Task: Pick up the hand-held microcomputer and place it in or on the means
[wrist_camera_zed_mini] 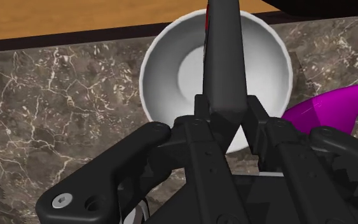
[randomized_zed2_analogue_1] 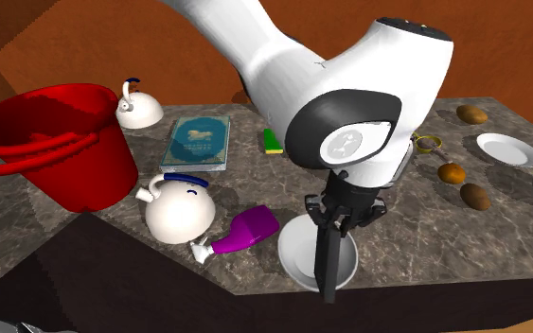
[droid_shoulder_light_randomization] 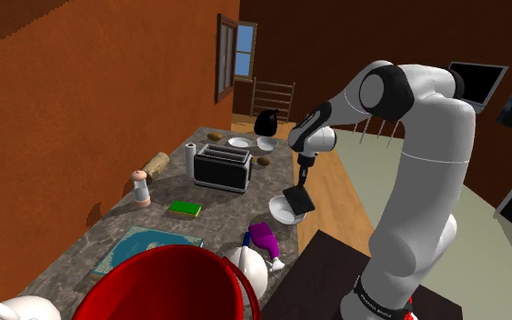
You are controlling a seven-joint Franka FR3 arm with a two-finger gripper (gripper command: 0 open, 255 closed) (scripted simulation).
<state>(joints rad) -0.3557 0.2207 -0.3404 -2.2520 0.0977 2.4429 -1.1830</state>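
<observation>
My gripper (droid_shoulder_light_randomization: 305, 180) is shut on a flat black hand-held microcomputer (droid_shoulder_light_randomization: 299, 198), which hangs down from the fingers. In the second exterior view the black slab (randomized_zed2_analogue_1: 330, 267) dangles below the gripper (randomized_zed2_analogue_1: 342, 218), in front of a white bowl (randomized_zed2_analogue_1: 297, 254) near the counter's front edge. Along the gripper (wrist_camera_zed_mini: 225, 113), the device (wrist_camera_zed_mini: 223, 57) points over the bowl (wrist_camera_zed_mini: 171, 70), just above its hollow. I cannot tell whether it touches the bowl.
A purple bottle (randomized_zed2_analogue_1: 245, 230) lies beside the bowl, next to a round white kettle (randomized_zed2_analogue_1: 179, 208). A red bucket (randomized_zed2_analogue_1: 51, 142), a blue book (randomized_zed2_analogue_1: 198, 142), a green sponge (droid_shoulder_light_randomization: 186, 208), a toaster (droid_shoulder_light_randomization: 222, 166) and a white plate (randomized_zed2_analogue_1: 507, 149) stand on the marble counter (randomized_zed2_analogue_1: 416, 227).
</observation>
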